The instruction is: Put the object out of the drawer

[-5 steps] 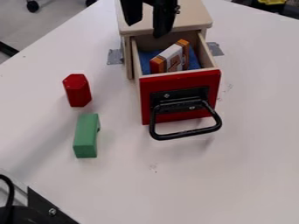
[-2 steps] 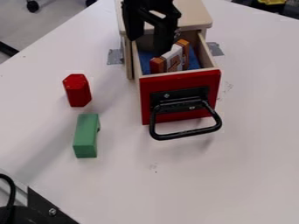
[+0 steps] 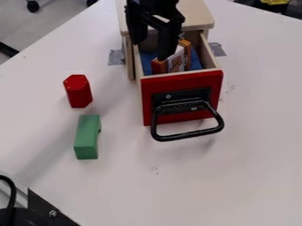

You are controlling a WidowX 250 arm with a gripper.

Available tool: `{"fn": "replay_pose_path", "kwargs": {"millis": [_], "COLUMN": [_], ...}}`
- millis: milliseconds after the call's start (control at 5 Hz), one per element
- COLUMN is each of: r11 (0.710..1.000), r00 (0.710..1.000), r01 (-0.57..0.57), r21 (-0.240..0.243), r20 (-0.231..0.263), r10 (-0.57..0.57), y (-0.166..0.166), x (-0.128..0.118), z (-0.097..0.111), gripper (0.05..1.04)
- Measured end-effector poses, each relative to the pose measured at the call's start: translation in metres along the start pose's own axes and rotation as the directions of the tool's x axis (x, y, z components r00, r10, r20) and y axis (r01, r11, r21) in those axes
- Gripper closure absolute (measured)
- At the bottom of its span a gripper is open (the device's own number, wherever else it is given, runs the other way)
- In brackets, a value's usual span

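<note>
The open wooden drawer [image 3: 182,78] holds an orange-and-white box [image 3: 177,60] on blue lining [image 3: 147,58].

No legible words, labels or numbers — only an unreadable mark [image 3: 175,65] on the orange-and-white box [image 3: 181,58]

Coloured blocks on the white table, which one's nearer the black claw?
The red hexagonal block; the green, notched rectangular block lies farther from the claw.
</note>
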State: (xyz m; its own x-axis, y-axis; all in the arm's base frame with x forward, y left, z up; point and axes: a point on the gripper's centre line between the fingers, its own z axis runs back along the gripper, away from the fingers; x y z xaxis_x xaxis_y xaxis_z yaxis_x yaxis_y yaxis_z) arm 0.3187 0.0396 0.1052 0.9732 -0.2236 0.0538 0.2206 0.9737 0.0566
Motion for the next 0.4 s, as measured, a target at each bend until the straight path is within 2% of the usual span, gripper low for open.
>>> {"fn": "replay_pose_path", "kwargs": {"millis": [400], "r11": [1.0], "r00": [1.0], "r01": [-0.005], "r21": [0.005], "r20": [0.025], "r10": [0.004], "y": [-0.0042], "x": [0.0132], "z": [0.0028], "gripper": [0.098]}}
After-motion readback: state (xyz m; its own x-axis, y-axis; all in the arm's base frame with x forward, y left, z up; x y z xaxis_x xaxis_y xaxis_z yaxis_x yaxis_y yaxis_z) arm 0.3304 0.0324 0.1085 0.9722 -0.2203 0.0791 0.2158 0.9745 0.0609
